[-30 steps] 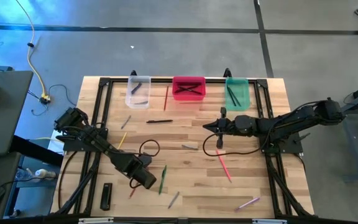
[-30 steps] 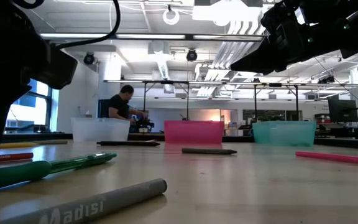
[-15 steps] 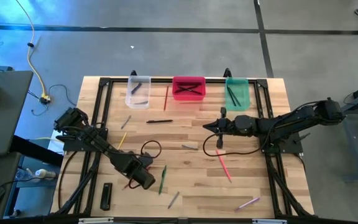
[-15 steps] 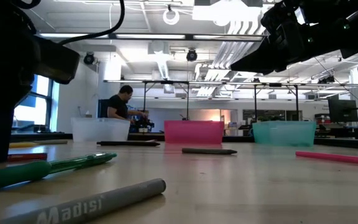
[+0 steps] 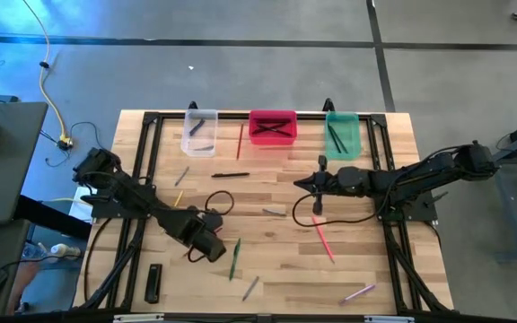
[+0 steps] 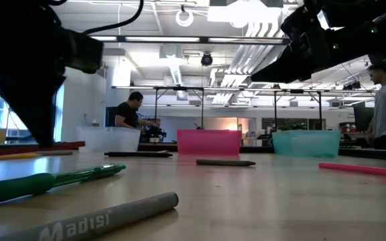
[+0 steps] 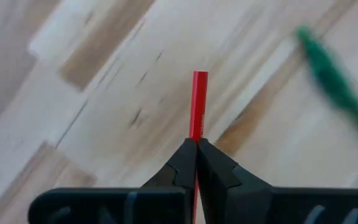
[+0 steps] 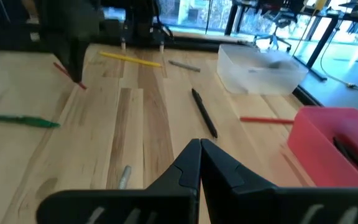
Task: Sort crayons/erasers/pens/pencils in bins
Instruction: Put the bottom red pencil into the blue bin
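High view: the left gripper (image 5: 210, 232) is seen low over the front-left part of the table (image 5: 375, 206), clenched on a red stick (image 5: 188, 257). In the left wrist view the stick (image 7: 197, 106) is pinched between the two dark fingers (image 7: 180, 165) and juts forward past their tips, over bare wood. A green pen (image 5: 235, 257) lies just beside this gripper, toward the table's middle; it also shows in the low view (image 6: 49, 180), with a grey marker (image 6: 92, 219) in front of it.

The right gripper (image 5: 298, 182) is held over the table's middle, fingers pressed together on nothing, as the right wrist view (image 8: 199, 149) shows.

Along the far edge three bins are lined up: a clear bin (image 5: 199, 133), a pink-red bin (image 5: 272, 127) and a green bin (image 5: 343, 133), each with sticks inside. A red stick lies between the clear and pink-red bins. Other sticks are scattered over the wood: a black pen (image 5: 230, 175), a pink stick (image 5: 322, 238), a yellow one (image 5: 177, 201) and grey ones. A flat black bar (image 5: 153, 283) lies at the front-left corner.

In the low view two people are seen in the room behind the table.
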Robot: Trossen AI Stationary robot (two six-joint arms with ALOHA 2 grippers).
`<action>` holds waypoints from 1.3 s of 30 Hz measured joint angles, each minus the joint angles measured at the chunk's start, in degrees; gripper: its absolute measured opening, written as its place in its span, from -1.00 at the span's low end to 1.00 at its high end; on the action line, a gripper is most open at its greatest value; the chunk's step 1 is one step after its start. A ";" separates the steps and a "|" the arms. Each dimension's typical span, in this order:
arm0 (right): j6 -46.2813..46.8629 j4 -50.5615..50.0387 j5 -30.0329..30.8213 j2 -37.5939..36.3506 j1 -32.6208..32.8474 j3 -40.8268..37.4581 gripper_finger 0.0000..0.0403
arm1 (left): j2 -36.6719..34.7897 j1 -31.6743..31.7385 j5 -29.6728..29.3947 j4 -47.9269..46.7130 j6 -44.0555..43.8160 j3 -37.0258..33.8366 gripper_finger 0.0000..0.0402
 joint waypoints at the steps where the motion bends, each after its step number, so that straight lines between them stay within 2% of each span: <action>1: -0.01 -0.51 0.00 0.02 0.00 0.00 -1.00 | -0.35 0.33 -0.22 0.46 0.86 -0.16 -0.99; 3: -0.01 -0.58 0.10 0.14 0.00 0.00 -1.00 | -1.28 1.03 -0.23 1.08 2.59 -1.42 -0.99; 14: -0.04 -0.57 0.74 0.90 0.00 0.00 -1.00 | -1.03 9.05 -0.57 20.37 13.43 -9.00 -1.00; 19: -0.02 -0.80 0.76 0.90 0.00 0.00 -1.00 | -1.03 11.37 1.82 20.86 19.38 -8.82 -0.97; 25: -0.03 -0.78 0.83 0.90 0.00 0.00 -1.00 | -3.87 12.51 7.30 18.24 21.47 -8.78 -0.74; 31: -0.04 -0.77 0.98 0.90 0.00 0.00 -1.00 | -10.21 9.73 8.51 9.23 17.42 -8.69 -0.46; 36: -0.04 -0.78 0.96 0.90 0.00 0.00 -1.00 | -13.72 1.62 8.71 2.48 9.38 -8.83 -0.36; 39: -0.07 -0.71 0.96 0.90 0.00 0.00 -1.00 | -13.60 -3.75 8.08 2.30 4.31 -9.45 -0.36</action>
